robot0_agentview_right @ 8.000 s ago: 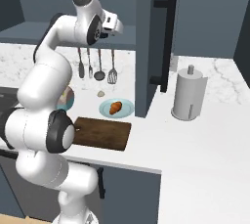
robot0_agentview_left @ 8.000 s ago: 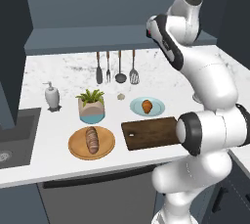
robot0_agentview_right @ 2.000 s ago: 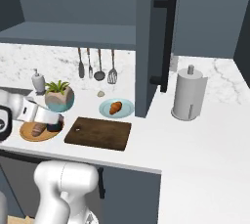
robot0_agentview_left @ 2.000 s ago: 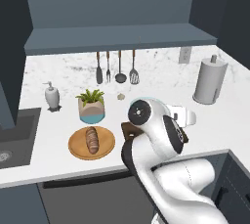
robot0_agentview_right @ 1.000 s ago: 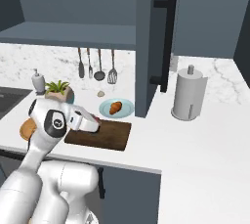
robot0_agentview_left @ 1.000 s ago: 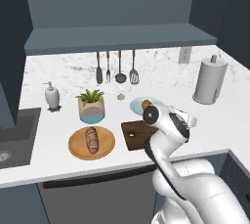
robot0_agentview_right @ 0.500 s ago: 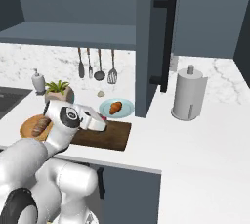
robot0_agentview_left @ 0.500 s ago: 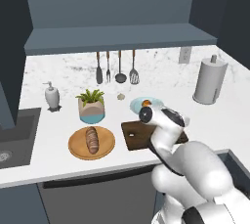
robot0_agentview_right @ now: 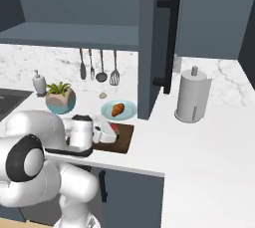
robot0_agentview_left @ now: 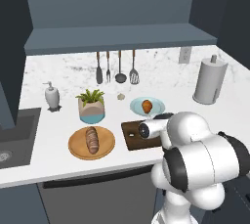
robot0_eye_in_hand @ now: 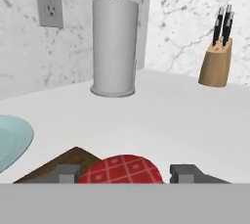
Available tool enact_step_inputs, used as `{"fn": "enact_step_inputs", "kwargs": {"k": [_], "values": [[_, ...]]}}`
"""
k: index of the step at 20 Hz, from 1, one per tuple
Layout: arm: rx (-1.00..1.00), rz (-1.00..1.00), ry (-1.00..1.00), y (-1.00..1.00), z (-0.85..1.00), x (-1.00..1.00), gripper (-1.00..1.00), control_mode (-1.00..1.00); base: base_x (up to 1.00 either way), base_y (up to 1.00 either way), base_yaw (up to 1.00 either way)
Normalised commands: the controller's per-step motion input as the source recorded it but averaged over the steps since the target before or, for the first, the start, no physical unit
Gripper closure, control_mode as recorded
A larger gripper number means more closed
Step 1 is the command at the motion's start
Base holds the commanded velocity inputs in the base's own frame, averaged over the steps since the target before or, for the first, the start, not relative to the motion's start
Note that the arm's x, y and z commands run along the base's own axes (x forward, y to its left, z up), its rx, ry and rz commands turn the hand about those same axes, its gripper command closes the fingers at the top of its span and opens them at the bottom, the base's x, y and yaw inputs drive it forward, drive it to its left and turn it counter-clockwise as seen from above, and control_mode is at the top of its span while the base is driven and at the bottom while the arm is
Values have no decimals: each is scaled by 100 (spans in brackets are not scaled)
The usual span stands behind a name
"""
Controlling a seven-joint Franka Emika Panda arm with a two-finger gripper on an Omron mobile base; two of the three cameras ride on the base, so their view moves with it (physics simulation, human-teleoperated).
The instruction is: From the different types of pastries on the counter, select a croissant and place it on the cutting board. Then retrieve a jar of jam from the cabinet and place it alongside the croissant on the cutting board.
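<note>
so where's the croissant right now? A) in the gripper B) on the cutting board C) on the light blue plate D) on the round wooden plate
C: the croissant lies on the light blue plate, behind the cutting board.

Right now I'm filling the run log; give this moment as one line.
gripper: holding jar of jam | over cutting board | croissant: on blue plate, not board
</note>
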Motion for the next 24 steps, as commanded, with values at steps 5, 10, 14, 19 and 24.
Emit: {"fn": "enact_step_inputs", "kwargs": {"k": [5,10,14,19,24], "values": [[4,-2,0,-19,0,5,100,-100,0,0,0],[0,0,-10,0,-8,1,100,-100,0,0,0],[0,-1,-22,0,-8,5,100,-100,0,0,0],[2,0,-3,0,-6,0,100,-100,0,0,0],[13,-1,0,0,-21,3,100,-100,0,0,0]]}}
